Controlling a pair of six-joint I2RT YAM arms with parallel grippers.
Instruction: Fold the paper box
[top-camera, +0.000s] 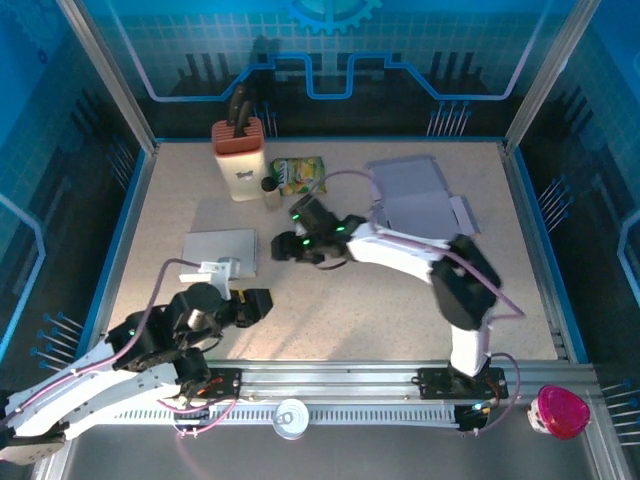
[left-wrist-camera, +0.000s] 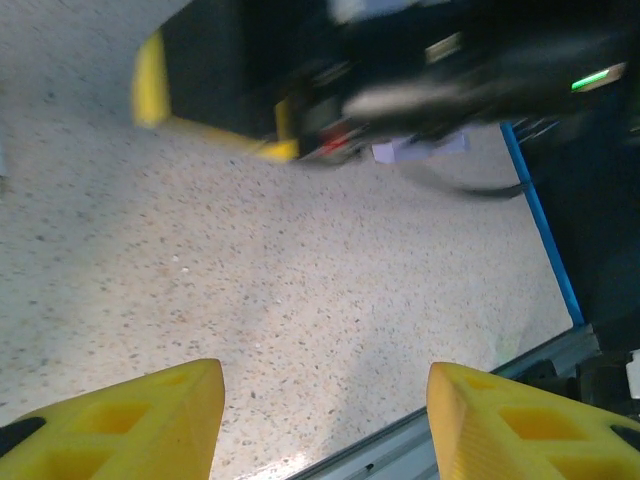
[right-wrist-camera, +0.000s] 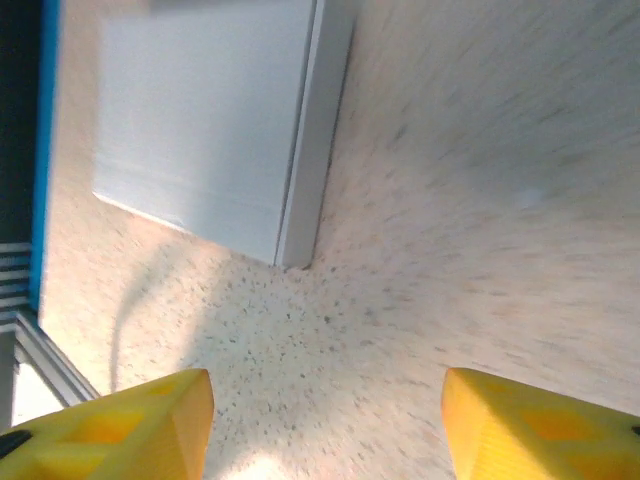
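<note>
A closed white paper box (top-camera: 220, 250) lies flat on the left of the table; in the right wrist view the box (right-wrist-camera: 200, 120) fills the upper left, its edge just ahead of my fingers. My right gripper (top-camera: 282, 246) (right-wrist-camera: 328, 395) hovers open just right of the box, nothing between its yellow fingertips (right-wrist-camera: 160, 420). A flat unfolded paper box blank (top-camera: 415, 195) lies at the back right. My left gripper (top-camera: 258, 303) (left-wrist-camera: 325, 385) is open over bare table near the front edge, facing the blurred right gripper (left-wrist-camera: 400, 80).
A white and red knife block (top-camera: 238, 160), a small bottle (top-camera: 271, 190) and a green snack packet (top-camera: 298, 175) stand at the back. A tin can (top-camera: 291, 417) and a pink container (top-camera: 561, 410) sit on the front rail. Blue walls ring the table.
</note>
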